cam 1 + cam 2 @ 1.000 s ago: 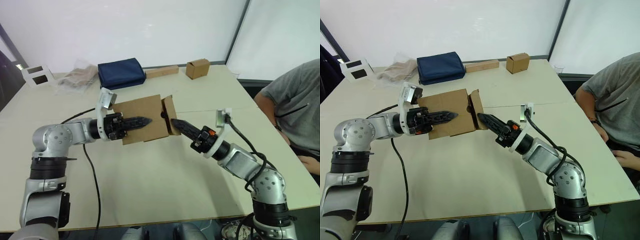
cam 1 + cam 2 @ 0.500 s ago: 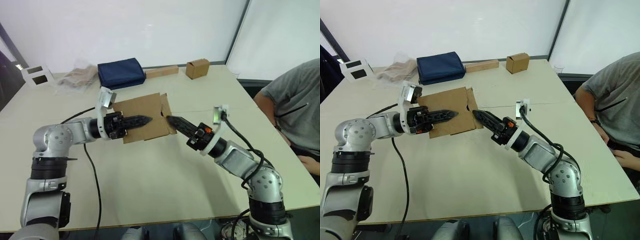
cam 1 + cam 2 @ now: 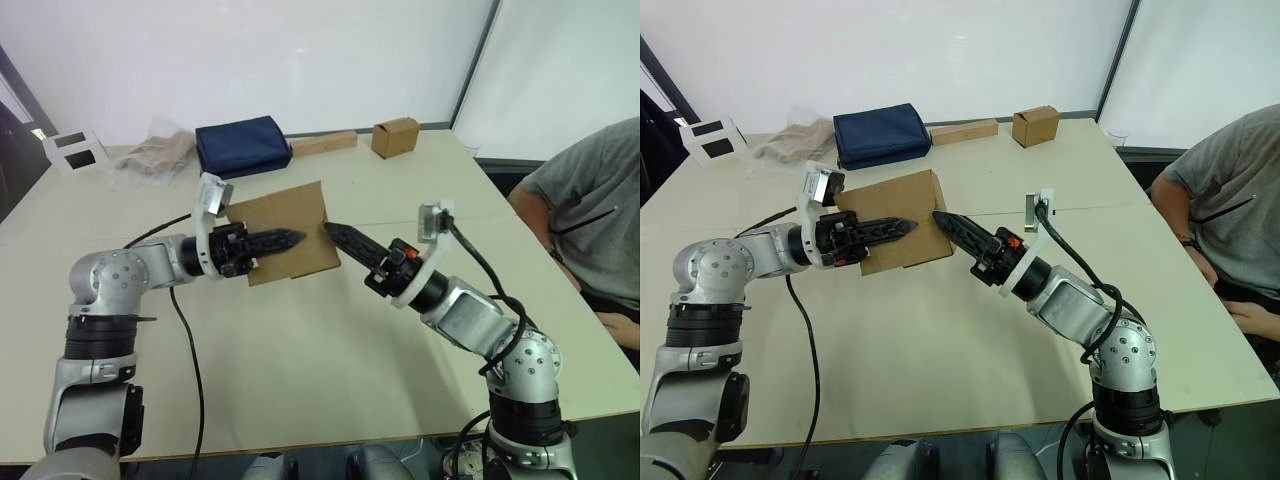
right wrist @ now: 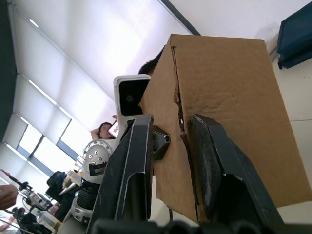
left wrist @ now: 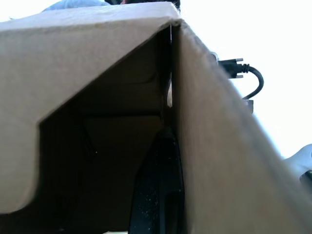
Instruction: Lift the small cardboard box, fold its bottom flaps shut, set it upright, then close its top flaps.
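Now the left hand [image 3: 285,239] grips the small cardboard box [image 3: 285,232] above the tabletop [image 3: 300,340]; at its 3 o'clock end, the right hand [image 3: 332,231], fingers parted, presses the bottom flaps [image 4: 165,146] shut.

A lab or office: white wall panels [image 3: 300,50], seated person [image 3: 590,210] watching.

Pale beige table [image 3: 300,340], white wall [image 3: 250,50] behind, dark window frame [image 3: 478,70], bright blinds [image 4: 73,58]
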